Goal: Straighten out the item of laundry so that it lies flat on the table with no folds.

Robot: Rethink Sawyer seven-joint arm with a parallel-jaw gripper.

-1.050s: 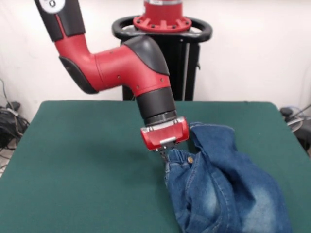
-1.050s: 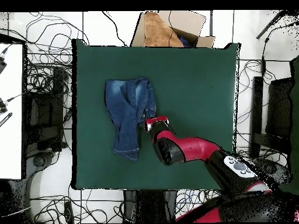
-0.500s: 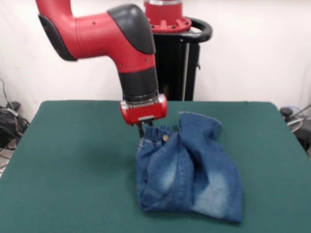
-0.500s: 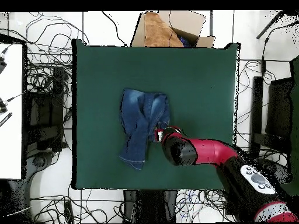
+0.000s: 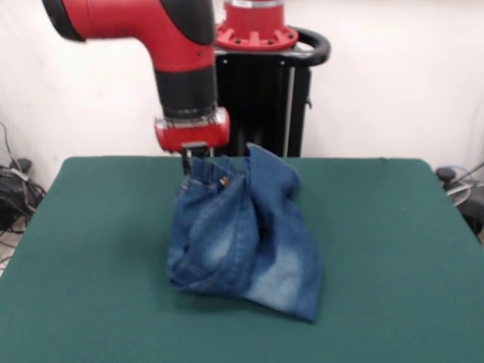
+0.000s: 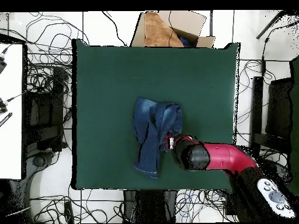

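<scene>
1. The jeans (image 5: 238,234) hang bunched below the gripper (image 5: 190,160), their lower folds resting on the table (image 5: 91,257).
2. The gripper is clamped on the waistband, holding it lifted.
3. A cardboard box (image 6: 169,29) sits beyond the table's edge opposite the arm.

Past my table's far edge I see an open cardboard box (image 6: 169,28) on the floor. Tangled cables (image 6: 47,76) sprawl beside both side edges, over pale floor tiles (image 6: 105,26).
</scene>
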